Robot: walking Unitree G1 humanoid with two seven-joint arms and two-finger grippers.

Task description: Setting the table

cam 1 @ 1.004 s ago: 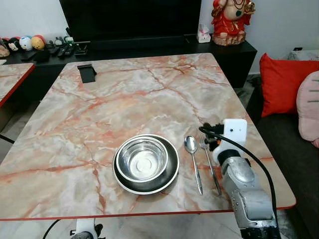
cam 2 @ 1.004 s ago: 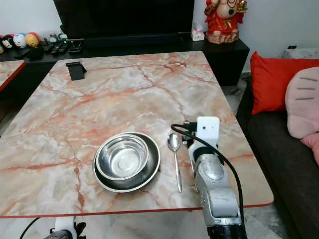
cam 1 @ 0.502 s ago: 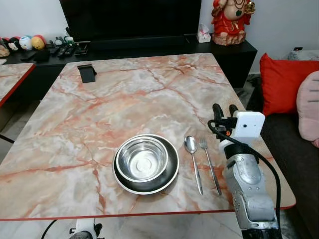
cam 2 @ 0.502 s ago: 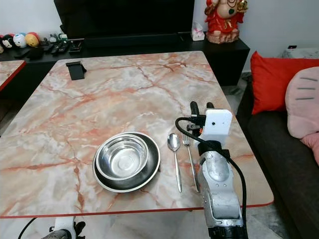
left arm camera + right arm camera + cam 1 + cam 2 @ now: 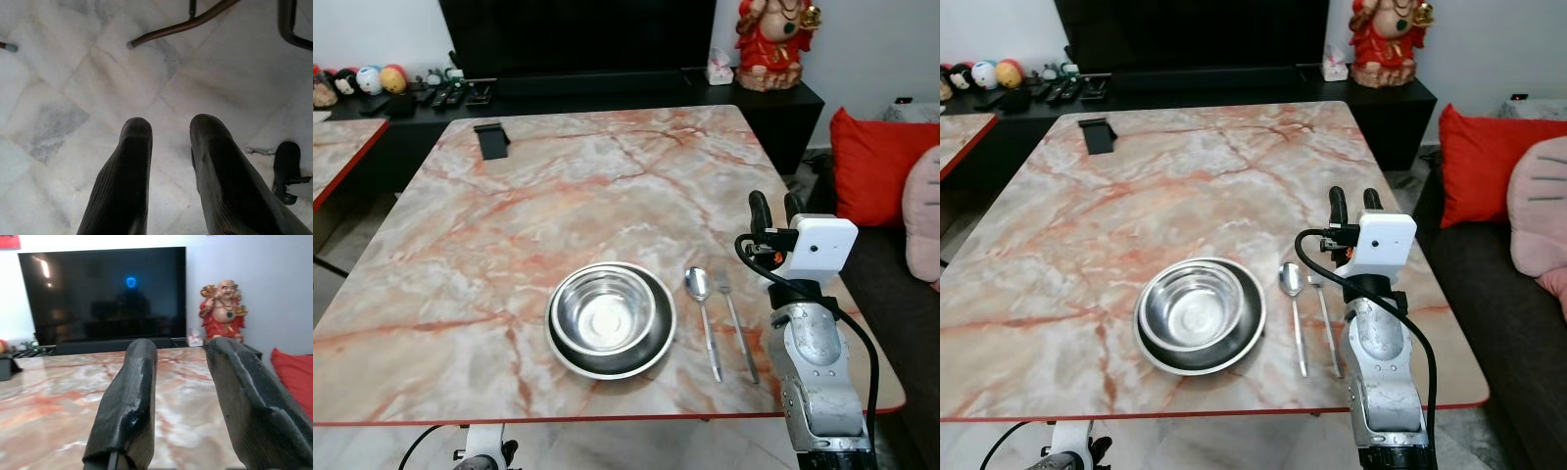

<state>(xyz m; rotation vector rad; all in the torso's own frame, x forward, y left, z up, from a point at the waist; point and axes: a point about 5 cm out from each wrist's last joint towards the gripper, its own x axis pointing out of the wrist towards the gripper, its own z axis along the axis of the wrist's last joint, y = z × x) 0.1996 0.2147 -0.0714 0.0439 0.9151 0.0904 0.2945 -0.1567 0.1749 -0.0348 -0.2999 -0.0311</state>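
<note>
Right wrist view: right gripper fingers parted, empty, raised beside fork on table.

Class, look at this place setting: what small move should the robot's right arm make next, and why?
Probably draw the right gripper back off the table. It is open and empty above the edge, while the bowl sits on the plate, with spoon and fork lying parallel beside it.
</note>
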